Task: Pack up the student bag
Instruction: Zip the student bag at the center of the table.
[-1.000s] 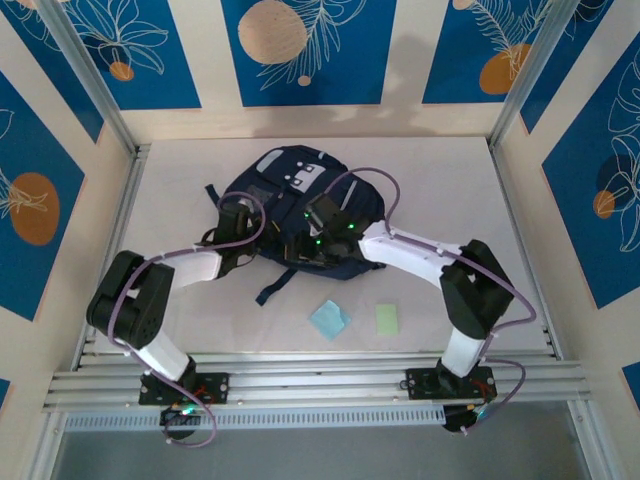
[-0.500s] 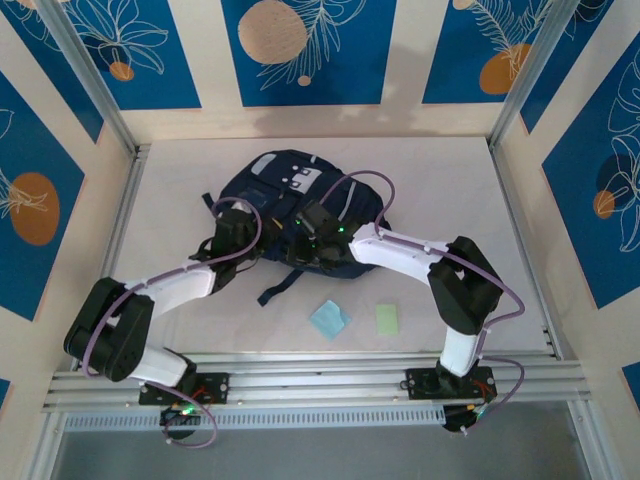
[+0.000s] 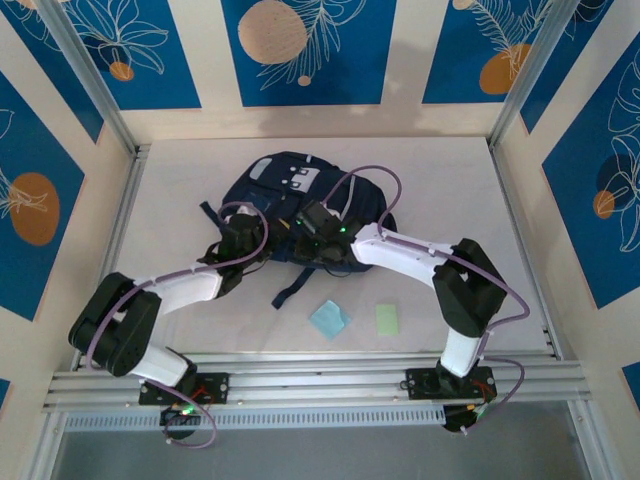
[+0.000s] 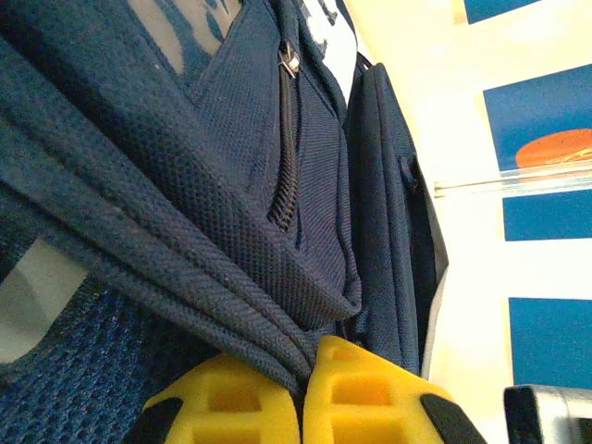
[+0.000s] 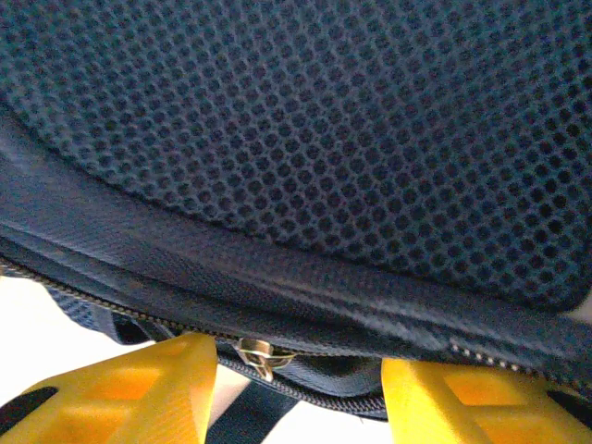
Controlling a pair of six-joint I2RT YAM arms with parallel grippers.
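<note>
Student bag (image 3: 290, 185) looks soft and floppy; left hand (image 4: 302, 372) pinches its fabric, right hand (image 5: 298, 363) stands open astride the zip pull (image 5: 258, 355), likely the best hold.

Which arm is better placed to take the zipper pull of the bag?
Right. The right gripper is open with the zipper pull between its fingers; the left gripper is shut on a fold of the student bag.
</note>
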